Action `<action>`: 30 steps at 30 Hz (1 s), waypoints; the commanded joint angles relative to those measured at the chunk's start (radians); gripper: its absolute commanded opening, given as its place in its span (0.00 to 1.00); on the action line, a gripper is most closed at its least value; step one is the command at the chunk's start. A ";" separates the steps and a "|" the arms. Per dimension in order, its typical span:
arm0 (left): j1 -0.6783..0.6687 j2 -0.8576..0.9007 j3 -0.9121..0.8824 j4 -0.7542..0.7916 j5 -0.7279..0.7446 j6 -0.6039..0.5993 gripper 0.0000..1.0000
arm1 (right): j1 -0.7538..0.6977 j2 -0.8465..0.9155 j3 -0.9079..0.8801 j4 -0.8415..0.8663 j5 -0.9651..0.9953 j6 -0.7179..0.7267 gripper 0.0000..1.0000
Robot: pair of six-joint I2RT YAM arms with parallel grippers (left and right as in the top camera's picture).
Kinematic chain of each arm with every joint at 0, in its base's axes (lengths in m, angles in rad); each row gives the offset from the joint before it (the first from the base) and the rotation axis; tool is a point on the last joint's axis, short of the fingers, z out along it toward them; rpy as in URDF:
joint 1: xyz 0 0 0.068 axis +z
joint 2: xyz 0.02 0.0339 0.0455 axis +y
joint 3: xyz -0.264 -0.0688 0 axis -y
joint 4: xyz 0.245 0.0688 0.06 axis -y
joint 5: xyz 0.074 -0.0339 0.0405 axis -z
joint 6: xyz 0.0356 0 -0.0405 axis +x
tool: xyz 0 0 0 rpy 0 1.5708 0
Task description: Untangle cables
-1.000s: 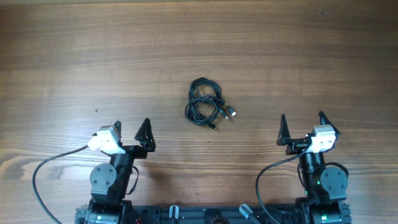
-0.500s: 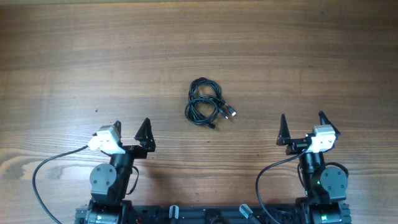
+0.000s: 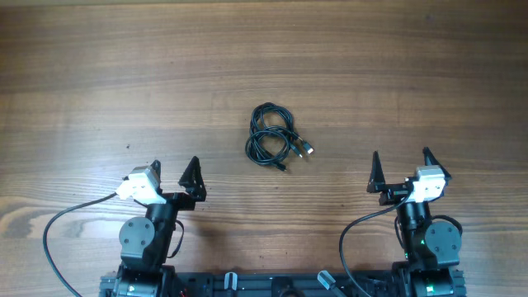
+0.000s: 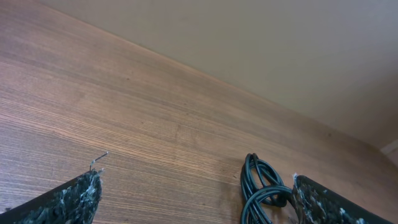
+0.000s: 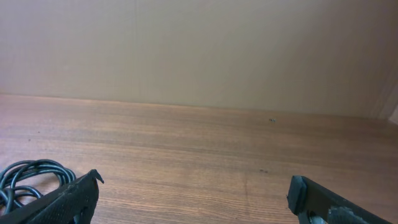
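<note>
- The left gripper (image 3: 174, 162) sat near the table's (image 3: 99, 74) front edge on the left, with its fingers spread wide and nothing between them; it was well apart from the cables.
- In the left wrist view, the left gripper (image 4: 196, 180) showed bare wood between its tips, and the cables (image 4: 258, 186) lay just inside the right finger.
- The cables (image 3: 266, 132) lay on the wood about mid-table as a small bundle of black loops, with a silvery plug (image 3: 307, 150) poking out at the bundle's lower right.
- The right gripper (image 3: 401, 153) sat near the front edge on the right, fingers likewise parted and empty, clear of the bundle.
- In the right wrist view, the loops (image 5: 28, 171) lay beside the left finger.
</note>
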 commanded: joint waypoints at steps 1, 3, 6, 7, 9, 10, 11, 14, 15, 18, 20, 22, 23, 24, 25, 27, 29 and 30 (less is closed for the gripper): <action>0.006 0.000 -0.001 -0.008 0.024 -0.013 1.00 | 0.005 0.005 -0.002 0.003 0.011 0.018 1.00; 0.006 0.000 -0.001 -0.008 0.025 -0.013 1.00 | 0.005 0.005 -0.002 0.003 0.011 0.018 1.00; 0.006 0.000 -0.001 -0.008 0.025 -0.013 1.00 | 0.005 0.005 -0.002 0.003 0.011 0.018 1.00; 0.006 0.000 -0.001 -0.008 0.025 -0.013 1.00 | 0.005 0.005 -0.002 0.003 0.011 0.018 1.00; 0.006 0.000 -0.001 -0.008 0.025 -0.013 1.00 | 0.005 0.005 -0.002 0.003 0.011 0.018 1.00; 0.006 0.000 -0.001 -0.008 0.026 -0.014 1.00 | 0.005 0.005 -0.002 0.003 0.011 0.018 1.00; 0.006 0.000 -0.001 -0.006 0.026 -0.017 1.00 | 0.005 0.005 -0.002 0.003 0.011 0.018 1.00; 0.006 0.000 0.000 0.001 0.063 -0.016 1.00 | 0.005 0.005 -0.002 0.003 0.011 0.018 1.00; 0.006 0.000 0.000 0.000 0.069 -0.016 1.00 | 0.005 0.005 -0.002 0.003 0.011 0.018 1.00; 0.006 0.000 0.017 -0.019 0.074 -0.012 1.00 | 0.005 0.005 -0.002 0.003 0.011 0.018 1.00; 0.006 0.012 0.067 -0.065 0.073 0.043 1.00 | 0.005 0.005 -0.002 0.003 0.011 0.018 1.00; 0.006 0.061 0.151 -0.122 0.069 0.093 1.00 | 0.005 0.005 -0.002 0.003 0.011 0.018 1.00; 0.006 0.112 0.212 -0.156 0.070 0.093 1.00 | 0.005 0.005 -0.002 0.003 0.011 0.018 1.00; 0.006 0.179 0.282 -0.188 0.070 0.094 1.00 | 0.005 0.005 -0.002 0.003 0.011 0.018 1.00; 0.006 0.220 0.318 -0.201 0.070 0.093 1.00 | 0.005 0.005 -0.002 0.003 0.011 0.018 1.00; 0.006 0.354 0.441 -0.273 0.070 0.094 1.00 | 0.005 0.005 -0.002 0.003 0.011 0.018 1.00; 0.006 0.524 0.600 -0.406 0.074 0.150 1.00 | 0.005 0.005 -0.002 0.003 0.011 0.018 1.00; 0.006 0.581 0.661 -0.457 0.074 0.171 1.00 | 0.005 0.005 -0.002 0.003 0.011 0.018 1.00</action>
